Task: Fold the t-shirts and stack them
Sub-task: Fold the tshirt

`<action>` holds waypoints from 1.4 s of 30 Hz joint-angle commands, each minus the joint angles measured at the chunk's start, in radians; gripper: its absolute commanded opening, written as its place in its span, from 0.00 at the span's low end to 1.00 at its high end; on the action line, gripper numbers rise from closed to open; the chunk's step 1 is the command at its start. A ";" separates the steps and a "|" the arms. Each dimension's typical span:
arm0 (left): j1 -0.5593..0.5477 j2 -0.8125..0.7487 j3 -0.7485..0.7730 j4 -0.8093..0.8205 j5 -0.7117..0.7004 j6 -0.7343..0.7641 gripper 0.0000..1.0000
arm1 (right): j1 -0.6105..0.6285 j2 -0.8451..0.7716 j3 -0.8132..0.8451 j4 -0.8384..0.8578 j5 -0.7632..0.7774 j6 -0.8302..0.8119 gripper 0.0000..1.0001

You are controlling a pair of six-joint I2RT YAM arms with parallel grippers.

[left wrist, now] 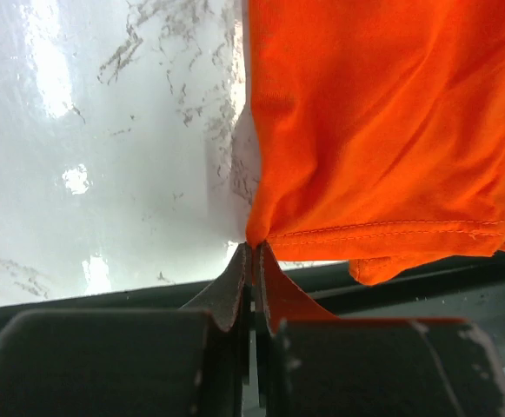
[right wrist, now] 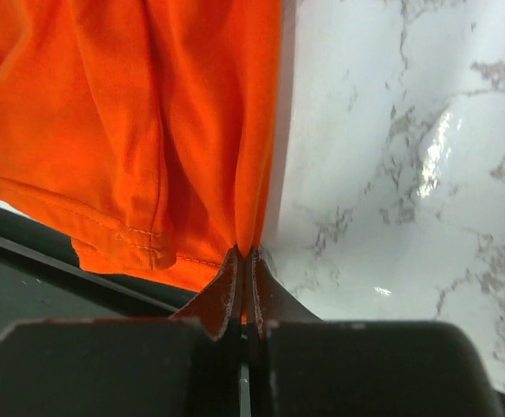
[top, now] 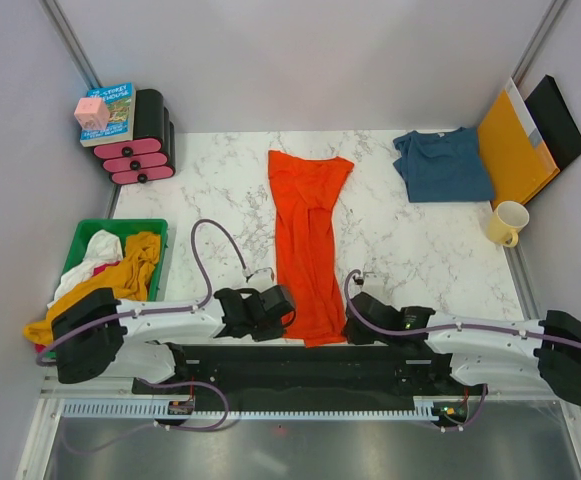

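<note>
The orange-red t-shirt (top: 306, 235) lies as a long narrow strip down the middle of the marble table, its hem at the near edge. My left gripper (top: 288, 312) is shut on the hem's left corner (left wrist: 274, 228); its tips meet in the left wrist view (left wrist: 254, 248). My right gripper (top: 350, 318) is shut on the hem's right corner (right wrist: 250, 228); its tips meet in the right wrist view (right wrist: 244, 254). The teal-blue t-shirt (top: 442, 165) lies folded at the far right, away from both grippers.
A green bin (top: 82, 240) with mustard-yellow and white garments stands at the left edge. A yellow mug (top: 507, 223) and an orange-yellow envelope (top: 513, 148) are at the right. Pink-and-black cases (top: 140, 148) with a book stand at the far left.
</note>
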 commanded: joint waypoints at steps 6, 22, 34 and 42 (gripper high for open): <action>-0.081 -0.139 0.104 -0.158 -0.138 -0.014 0.02 | 0.127 -0.067 0.133 -0.280 0.176 0.025 0.00; -0.075 -0.177 0.225 -0.236 -0.299 0.066 0.02 | 0.105 0.074 0.419 -0.343 0.340 -0.105 0.00; 0.121 -0.102 0.351 -0.187 -0.292 0.294 0.02 | -0.120 0.233 0.596 -0.272 0.314 -0.277 0.00; 0.299 0.065 0.454 -0.084 -0.226 0.509 0.02 | -0.252 0.390 0.720 -0.209 0.276 -0.384 0.00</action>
